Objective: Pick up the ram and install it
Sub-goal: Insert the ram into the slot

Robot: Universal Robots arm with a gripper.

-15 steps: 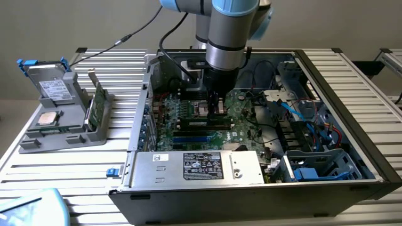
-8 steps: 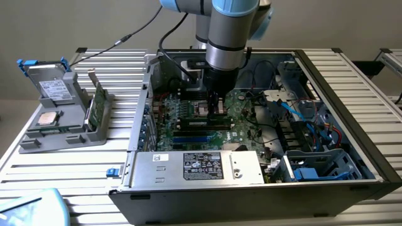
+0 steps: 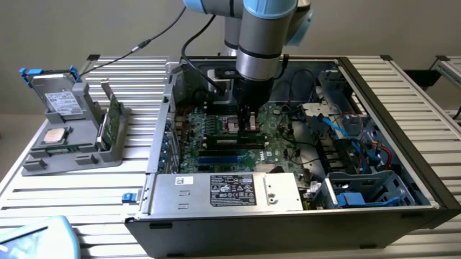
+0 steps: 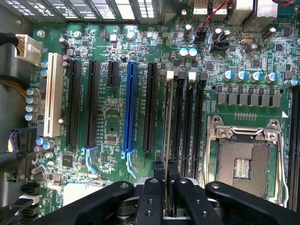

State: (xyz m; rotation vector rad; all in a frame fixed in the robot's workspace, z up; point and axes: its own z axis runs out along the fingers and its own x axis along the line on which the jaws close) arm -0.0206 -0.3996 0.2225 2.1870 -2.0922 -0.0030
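Holder of grey plastic (image 3: 65, 162) sits at the exterior view's left. A boxy grey drive with a white label (image 3: 61, 102), a square silver chip (image 3: 54, 135) and a thin green board (image 3: 109, 121) stand in it. Next is the big black open computer case (image 3: 288, 232) with its flat green motherboard (image 3: 212, 129). My gripper (image 3: 249, 127) hangs over the board's middle. My jaws are squeezed on the ram, a long thin green stick (image 4: 166, 126). It lines up along the long black slots (image 4: 187, 131), beside the square metal socket (image 4: 243, 161).

The ram (image 4: 167, 123), a thin stick seen edge-on, is being held upright on its long edge by the gripper (image 4: 165, 165), aligned lengthwise with the black memory slots (image 4: 187, 126).
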